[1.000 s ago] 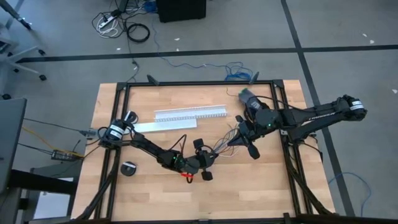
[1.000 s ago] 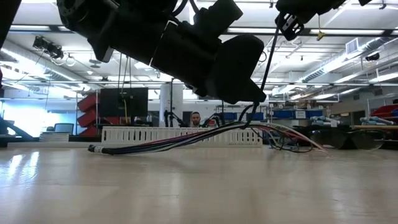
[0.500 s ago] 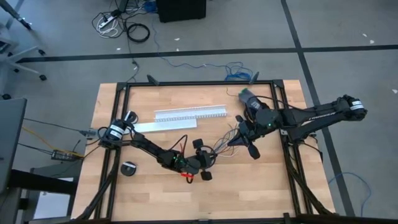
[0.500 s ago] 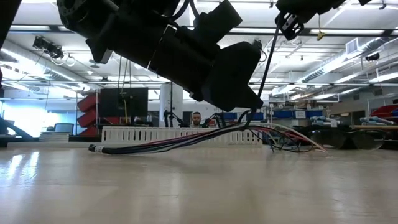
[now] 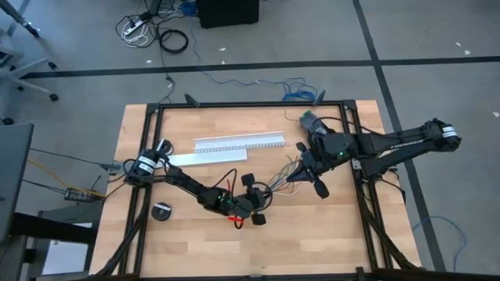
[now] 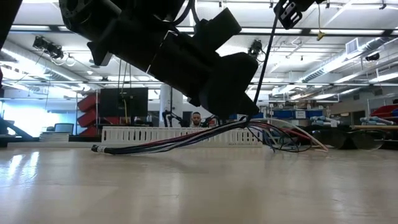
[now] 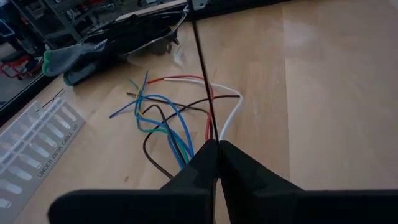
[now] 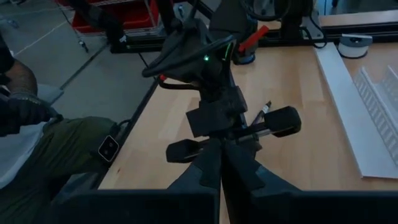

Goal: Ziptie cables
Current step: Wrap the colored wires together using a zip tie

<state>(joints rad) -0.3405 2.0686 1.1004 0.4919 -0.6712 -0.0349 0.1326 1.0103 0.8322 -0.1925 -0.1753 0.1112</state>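
Observation:
The cables [image 5: 280, 181], thin coloured wires, lie in a bunch on the wooden table; in the low view the bunch [image 6: 168, 142] rises off the board under my left gripper [image 6: 249, 114]. The ziptie [image 6: 264, 62], a thin black strip, runs slanting up from there to my right gripper [image 6: 287, 9]. In the high view my left gripper [image 5: 266, 197] is just left of the wires' fanned ends and my right gripper [image 5: 293, 176] is above them. Both are shut on the ziptie. Whether the strip passes around the bunch is hidden. My left gripper pinches the ziptie's lower end [image 7: 212, 134] between its two shut fingers, which slant down toward the table's right side. The strip [image 7: 202, 68] runs straight on from the fingertips, over the loose wire ends [image 7: 165, 121], up to the other arm. My right gripper holds the ziptie's upper end [image 6: 278, 22] high above the table; the strip hangs slanting below it and looks straight. Its own wrist view shows only the shut fingers [image 8: 205, 163], not the strip between them.
A white slotted channel [image 5: 238, 143] and a flat white strip [image 5: 207, 158] lie toward the far edge. A round black object [image 5: 162, 211] sits near the left frame rail. A person's arm and leg [image 8: 25, 124] show beside the table in the right wrist view.
My right gripper has risen a little with the ziptie's upper end, so the strip stands slightly steeper in the low view. My left gripper has come down a little, still shut on the lower end.

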